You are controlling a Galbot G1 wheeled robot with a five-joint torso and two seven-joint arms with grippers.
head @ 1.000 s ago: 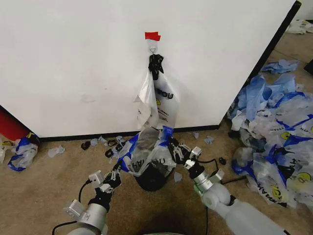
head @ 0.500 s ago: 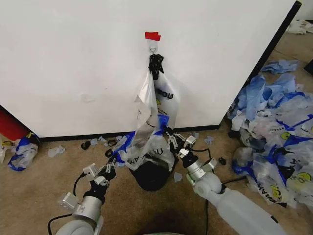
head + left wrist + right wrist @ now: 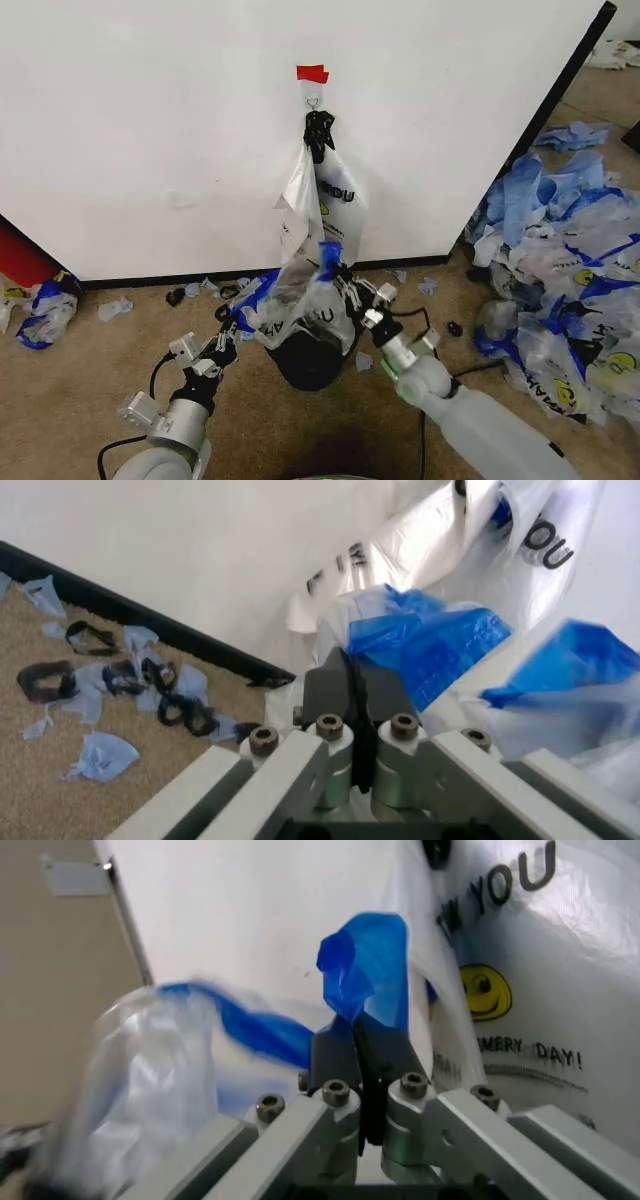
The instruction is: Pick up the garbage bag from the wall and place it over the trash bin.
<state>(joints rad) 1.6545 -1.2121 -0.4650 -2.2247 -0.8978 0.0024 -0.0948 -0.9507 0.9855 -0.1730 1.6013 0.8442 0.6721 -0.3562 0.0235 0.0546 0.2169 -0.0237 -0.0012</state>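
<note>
Holding blue handles, left gripper (image 3: 237, 316) and right gripper (image 3: 340, 278), both clamped on the garbage bag (image 3: 300, 305), still hold it above the trash bin (image 3: 308, 365); seating remains.

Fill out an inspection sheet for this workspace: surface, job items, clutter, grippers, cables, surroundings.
Surface: tan carpet floor.
Job items: thin translucent whitish garbage bag with blue handles held spread above the small round black wire-mesh trash bin; more printed bags hang from the metal hook on the white wall panel.
Clutter: blue plastic scraps and black loops along the wall's base strip.
Grippers: left gripper and right gripper each shut on a blue handle.
Cables: black cable at the right arm.
Surroundings: heap of used bags on the right; red tape patch above the hook.
</note>
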